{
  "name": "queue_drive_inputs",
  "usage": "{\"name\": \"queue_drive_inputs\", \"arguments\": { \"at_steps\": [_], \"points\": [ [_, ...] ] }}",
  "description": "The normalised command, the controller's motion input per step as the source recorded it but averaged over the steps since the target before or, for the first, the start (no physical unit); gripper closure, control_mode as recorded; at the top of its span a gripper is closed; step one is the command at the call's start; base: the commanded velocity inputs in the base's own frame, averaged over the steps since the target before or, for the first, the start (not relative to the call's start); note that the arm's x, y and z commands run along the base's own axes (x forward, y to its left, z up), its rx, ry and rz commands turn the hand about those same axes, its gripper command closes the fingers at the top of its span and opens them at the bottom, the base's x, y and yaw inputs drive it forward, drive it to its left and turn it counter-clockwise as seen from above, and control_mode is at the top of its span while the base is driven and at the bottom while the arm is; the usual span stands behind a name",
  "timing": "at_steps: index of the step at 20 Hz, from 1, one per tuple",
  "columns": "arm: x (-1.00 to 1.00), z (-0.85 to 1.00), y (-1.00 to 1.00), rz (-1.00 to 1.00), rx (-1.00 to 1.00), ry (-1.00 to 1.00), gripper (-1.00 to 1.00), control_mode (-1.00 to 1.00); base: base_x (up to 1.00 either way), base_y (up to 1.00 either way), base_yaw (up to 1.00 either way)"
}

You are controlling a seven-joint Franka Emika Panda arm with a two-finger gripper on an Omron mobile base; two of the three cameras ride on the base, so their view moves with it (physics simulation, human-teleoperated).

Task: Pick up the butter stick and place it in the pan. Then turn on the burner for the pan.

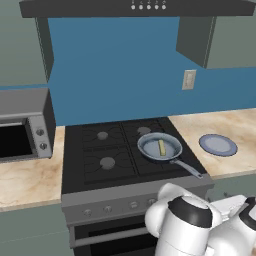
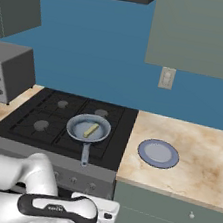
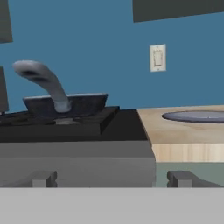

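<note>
Blue wall behind, grey-green cabinets above and below, a dark range hood (image 1: 140,7) overhead — we note a compact kitchen. A black stovetop (image 1: 80,157) with four grated burners sits between two runs of beige marbled counter (image 2: 197,161). On the counter to the left of the stove stands a grey microwave (image 1: 25,122). A pale wall outlet (image 2: 166,77) is set in the blue wall above the right-hand counter.

On the front right burner (image 1: 172,167) rests the pan (image 1: 150,145), its long thin handle (image 1: 187,168) pointing toward the stove's front edge and slightly right. The butter stick (image 1: 162,147) lies flat inside the pan, near its middle. From the right base view we see the same: butter stick (image 2: 91,130) in the pan (image 2: 78,126). A flat blue-grey plate (image 2: 158,153) sits on the counter just right of the stove, apart from the pan.

A row of round knobs (image 1: 107,209) runs along the stove's grey front panel.

From the hand view we look low and level across the stove's front edge — the pan handle (image 3: 46,81) curves up toward us. The gripper (image 3: 113,178) shows its two finger tips (image 3: 43,178) at the bottom, spread as wide as they go, with nothing between them and touching nothing.
</note>
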Motion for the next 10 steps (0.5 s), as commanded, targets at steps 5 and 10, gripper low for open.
{"name": "queue_drive_inputs", "arguments": {
  "at_steps": [5, 10],
  "points": [
    [-0.05, -0.17, 0.0, 0.0, 0.0, -0.01, -1.0, -1.0, 0.0, 0.0, 0.0],
    [-0.19, -0.18, 0.0, 0.0, 0.0, 0.0, -1.0, -1.0, 0.0, 0.0, 0.0]
  ]
}}
